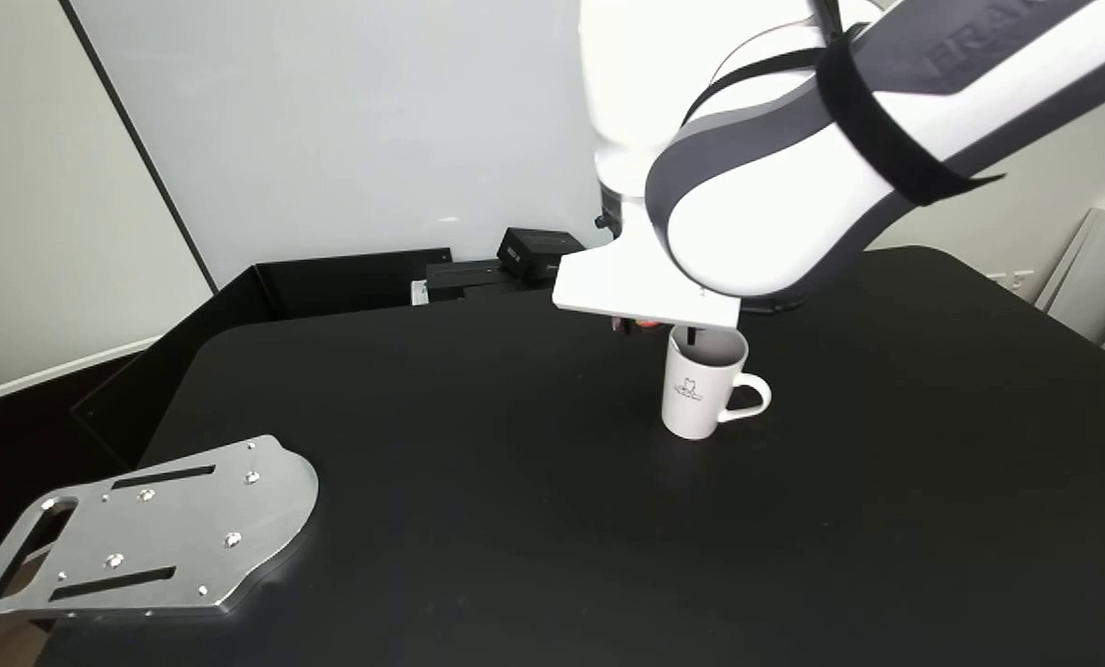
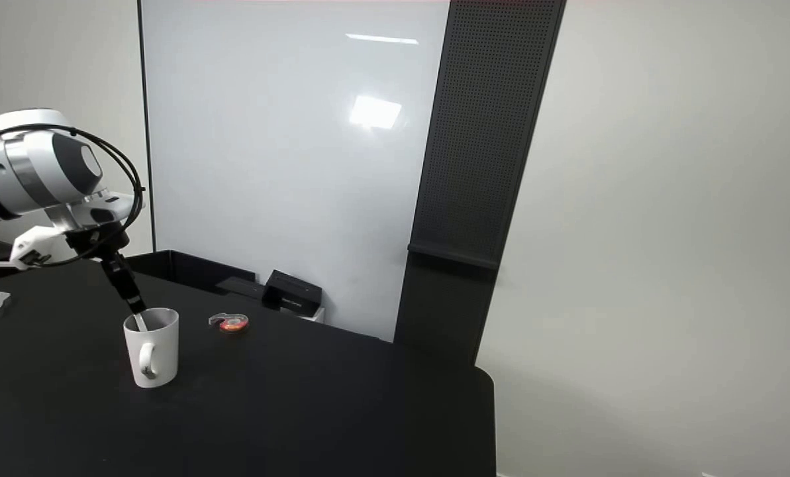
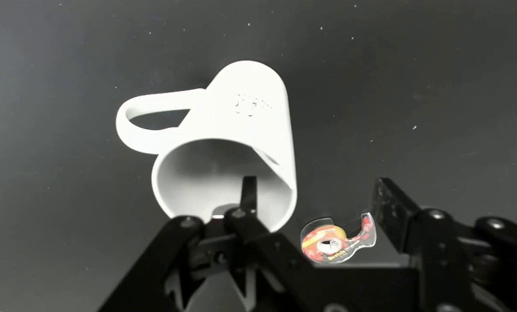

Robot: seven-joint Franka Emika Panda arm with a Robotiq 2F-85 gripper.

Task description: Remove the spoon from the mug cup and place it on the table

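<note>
Place: lab, by appearance | white robot arm (image 1: 756, 218) | slotted metal plate (image 1: 186, 517) sits at edge of black desk (image 1: 478, 519) | perforated dark panel (image 2: 487, 126)

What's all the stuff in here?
table: 1, black, in every view
mug: 1, white, on the table
spoon: 1, white, leaning inside the mug
tape dispenser: 1, clear and orange, near the mug
metal plate: 1, silver, at the table's edge
box: 1, black, at the table's back
big panel: 1, white, behind the table
holey panel: 1, dark, behind the table
arm: 1, white and grey, above the table
cables: at least 2, black, along the arm
pincer: 1, black, open at the mug's mouth
</note>
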